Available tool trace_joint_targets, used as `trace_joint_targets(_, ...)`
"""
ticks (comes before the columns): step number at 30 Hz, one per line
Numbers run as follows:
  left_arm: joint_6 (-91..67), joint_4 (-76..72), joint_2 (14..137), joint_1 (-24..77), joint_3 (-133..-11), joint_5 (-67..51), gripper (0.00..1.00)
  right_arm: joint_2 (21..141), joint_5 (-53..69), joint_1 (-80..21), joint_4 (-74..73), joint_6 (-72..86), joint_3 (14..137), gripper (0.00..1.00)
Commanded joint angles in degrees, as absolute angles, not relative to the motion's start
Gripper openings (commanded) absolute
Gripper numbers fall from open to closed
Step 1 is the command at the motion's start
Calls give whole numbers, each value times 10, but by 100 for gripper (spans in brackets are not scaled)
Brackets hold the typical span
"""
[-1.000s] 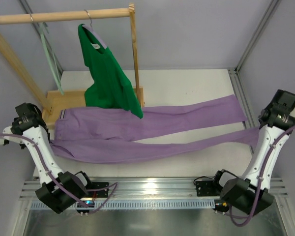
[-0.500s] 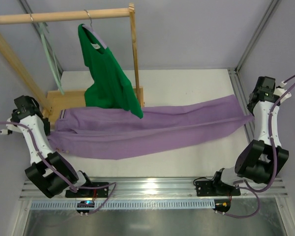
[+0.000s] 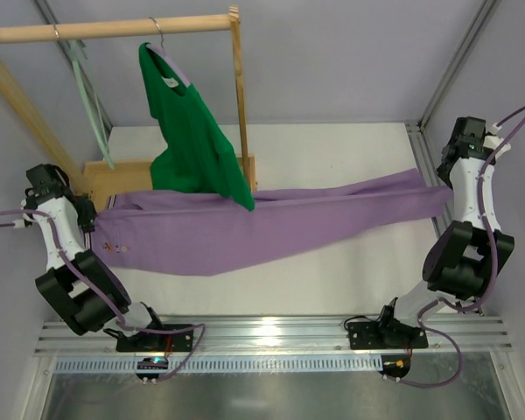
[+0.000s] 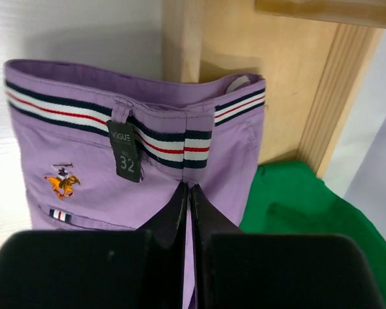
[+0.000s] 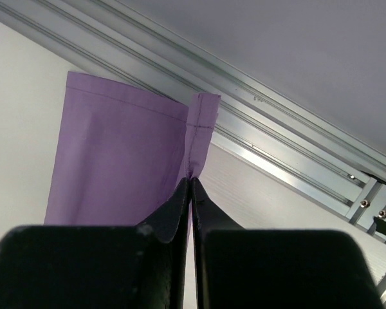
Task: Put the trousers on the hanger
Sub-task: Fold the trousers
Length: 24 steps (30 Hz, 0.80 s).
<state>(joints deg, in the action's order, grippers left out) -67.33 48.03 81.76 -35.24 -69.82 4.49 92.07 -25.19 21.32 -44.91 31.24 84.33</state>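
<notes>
Top external: the trousers (image 3: 245, 232) are stretched across mid-frame, waistband (image 4: 148, 138) pinched by the closed left gripper (image 4: 188, 190), hem (image 5: 202, 109) by the closed right gripper (image 5: 191, 183). Even tension is needed when they are carried to the hanger (image 3: 92, 105), upper left.

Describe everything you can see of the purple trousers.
The trousers are lilac woven fabric, legs together, stretched across the white table from left to right. The waistband carries navy, white and red stripes, a dark size tag and, below, an embroidered rider logo. The left gripper is shut on the waist end, the right gripper on a leg hem. The green top overlaps the upper edge in the top view.
</notes>
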Motion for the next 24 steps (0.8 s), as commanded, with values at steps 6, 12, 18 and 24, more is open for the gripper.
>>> trace_joint_targets(6, -681, 315, 853, -353, -683, 2, 1, 1018, -270, 190, -437, 266, 939, 4)
trace_joint_targets(12, -694, 256, 856, -353, -671, -24, 0, 1076, -300, 179, -495, 244, 1003, 4)
trace_joint_targets(18, -694, 258, 839, -353, -672, -14, 1, 1010, -357, 179, -520, 217, 948, 4)
trace_joint_targets(24, -693, 242, 825, -352, -645, -4, 1, 920, -395, 181, -541, 228, 891, 4)
